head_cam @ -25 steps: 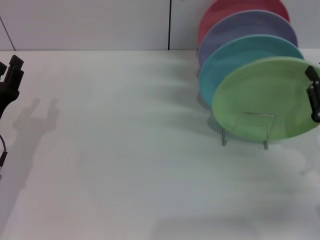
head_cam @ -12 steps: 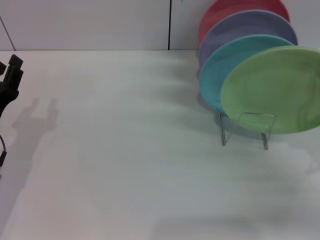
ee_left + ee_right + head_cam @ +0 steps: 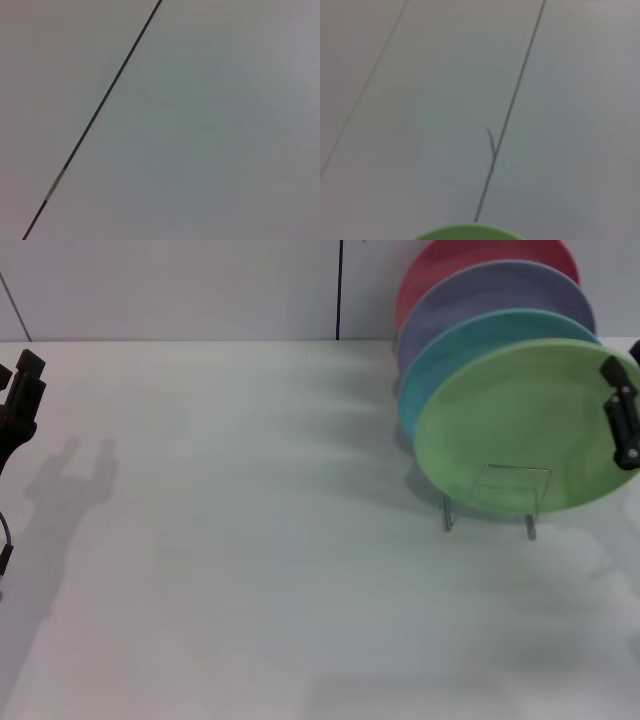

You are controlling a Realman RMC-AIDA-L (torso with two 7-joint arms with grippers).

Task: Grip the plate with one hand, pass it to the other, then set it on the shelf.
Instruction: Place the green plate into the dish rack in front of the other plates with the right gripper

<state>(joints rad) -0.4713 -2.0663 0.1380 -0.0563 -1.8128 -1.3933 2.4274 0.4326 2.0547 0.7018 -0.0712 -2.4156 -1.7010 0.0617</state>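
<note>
The plate (image 3: 520, 430), light green and plain, is held tilted at the near end of the shelf (image 3: 497, 498), its lower edge behind the rack's front wire loop; it is in front of a turquoise plate (image 3: 470, 345), which leans on a lavender plate (image 3: 490, 295) with a red plate (image 3: 450, 260) at the far end (all four overlap like fanned cards). The right gripper (image 3: 622, 425) sits at the green plate's right rim at the edge of the head view, a dark finger lying across the plate's face; it appears to pinch the rim, though the finger behind is hidden. In the right wrist view only a sliver of the plate's rim (image 3: 470, 232) shows, against a pale wall with a dark seam. The rack stands on the white table (image 3: 250, 540); the left gripper (image 3: 20, 395) hangs well apart at the table's far left, its two dark fingers held a little apart with nothing between them.
</note>
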